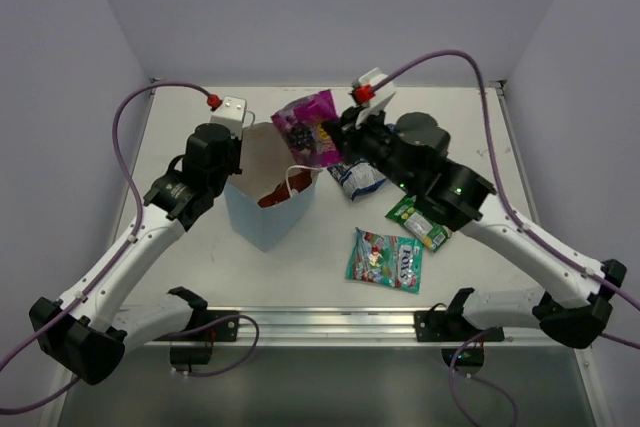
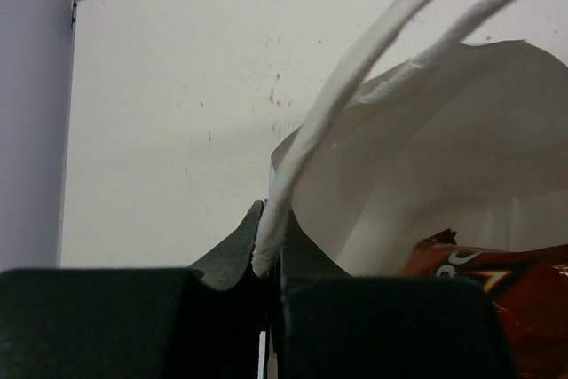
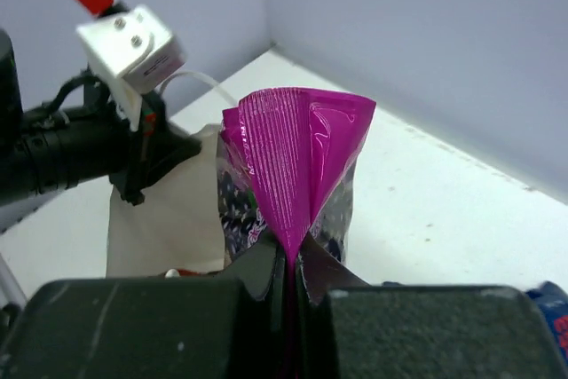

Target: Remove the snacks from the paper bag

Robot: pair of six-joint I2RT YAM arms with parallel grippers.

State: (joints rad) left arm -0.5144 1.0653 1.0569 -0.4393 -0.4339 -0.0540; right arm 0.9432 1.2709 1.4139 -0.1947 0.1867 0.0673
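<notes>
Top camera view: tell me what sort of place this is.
Probably a robot lab bench, not a home: a white table boxed in by plain pale walls, the left arm and right arm on a metal rail at its near edge, purple cables looping to them.

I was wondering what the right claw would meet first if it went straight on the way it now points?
Carrying the magenta packet, the right claw would probably meet the back wall near the left corner first, passing over the paper bag, with the left claw gripping its far side. Depth is unclear.
</notes>
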